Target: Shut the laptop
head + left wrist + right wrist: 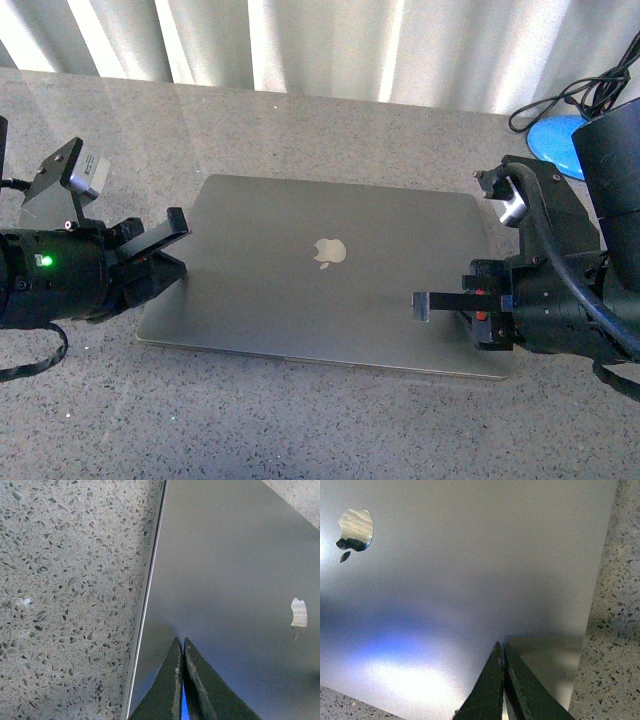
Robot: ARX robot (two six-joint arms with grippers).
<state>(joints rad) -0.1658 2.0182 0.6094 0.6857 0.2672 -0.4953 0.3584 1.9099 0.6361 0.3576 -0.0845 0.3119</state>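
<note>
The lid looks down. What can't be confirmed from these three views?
1. Keyboard and screen: in every view, covered by the shut lid of the laptop.
2. Whether the left gripper or the right gripper touches the lid: no view shows the tips side-on.
3. Part of the laptop's right edge: front view, behind the right gripper.
4. The blue object: front view, partly behind the right arm.

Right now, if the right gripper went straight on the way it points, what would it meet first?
Probably the lid of the laptop: the right gripper, fingers shut, sits over it, aimed down near the lid's right front corner. Its height above the lid is unclear.
</note>
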